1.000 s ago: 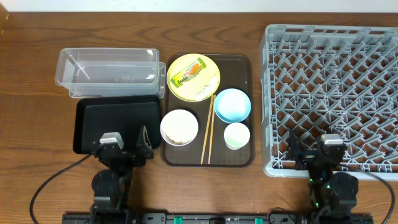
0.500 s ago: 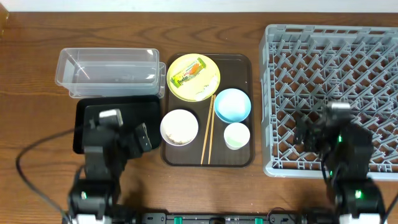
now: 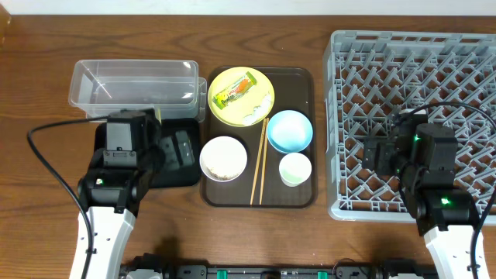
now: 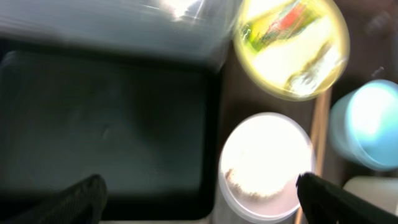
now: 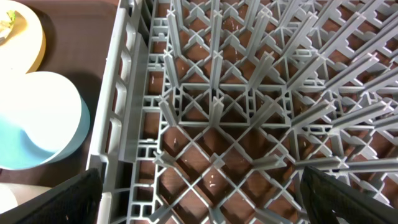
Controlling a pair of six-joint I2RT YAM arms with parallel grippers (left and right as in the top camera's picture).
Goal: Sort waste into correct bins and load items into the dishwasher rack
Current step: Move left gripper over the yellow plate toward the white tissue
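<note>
1. Your left gripper [image 4: 199, 205] stands released. Its dark fingertips [image 4: 81, 199] are spread wide and grasp nothing. Under it lies the smooth, shallow black tray [image 4: 106, 124]. The round white bowl [image 4: 264, 162] sits just right of the tray's straight edge.
2. Ahead is the clear plastic tub [image 3: 132, 81]. Ahead and right, the crinkled green-and-orange wrapper [image 4: 273, 28] lies on the glossy yellow plate [image 4: 273, 65] beside a crumpled, shiny clear wrapper [image 4: 308, 78].
3. Further right, the wooden chopsticks [image 3: 260, 159] lie between the white bowl and the light blue bowl [image 4: 367, 124]. The pale green cup [image 3: 295, 169] is on that bowl's base side. All sit on the brown tray [image 3: 306, 85].
4. Your right gripper [image 5: 199, 199] is likewise released and bare. It hangs over the grey rack [image 5: 118, 124], a lattice of upright pegs with narrow slots. The rack's side wall runs just left of the gripper, with the blue bowl beyond it.
</note>
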